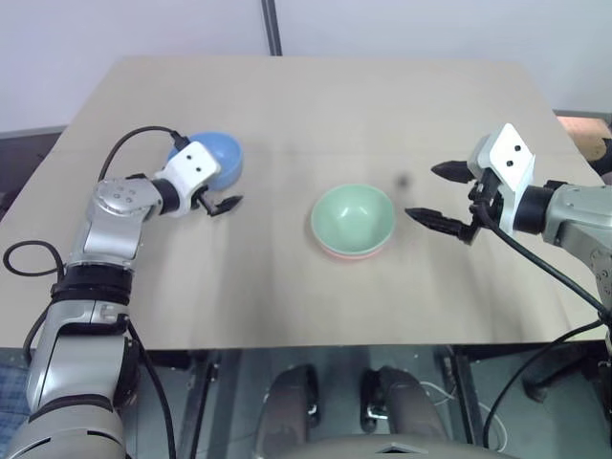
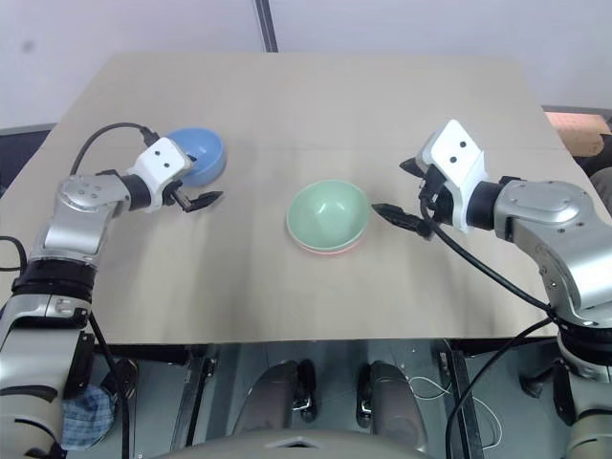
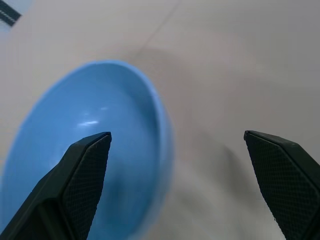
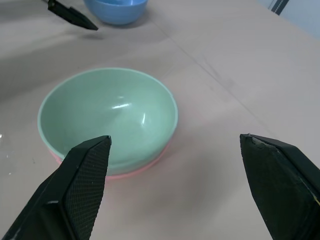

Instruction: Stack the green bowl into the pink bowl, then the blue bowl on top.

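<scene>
Head cam: green bowl (image 1: 353, 216) sits nested in the pink bowl (image 1: 352, 252) near mid table (image 1: 316, 105), only a thin pink rim showing under the green. Blue bowl (image 1: 212, 158) stands apart on my left side, upright on the table. My left pincer (image 1: 222, 204) is just beside the blue bowl on its near side, fingers spread, the bowl's rim between them. My right pincer (image 1: 442, 195) hangs to the right of the green/pink stack, close but not touching, fingers spread wide & empty. Black cable loops off my left wrist.

Left wrist cam: blue bowl (image 3: 95, 145) right in front, inside facing up. One of my fingers (image 3: 82, 175) overlaps the bowl's inside, the other (image 3: 285, 175) is over bare table, bowl rim between the two. Can't tell if there's contact.

Right wrist cam: green bowl (image 4: 107, 117) w/ pink rim (image 4: 135, 172) peeking out beneath, both ahead of my spread fingers (image 4: 85, 185). Blue bowl (image 4: 116, 10) further off, w/ the left pincer's dark fingertip (image 4: 75, 17) beside it
</scene>
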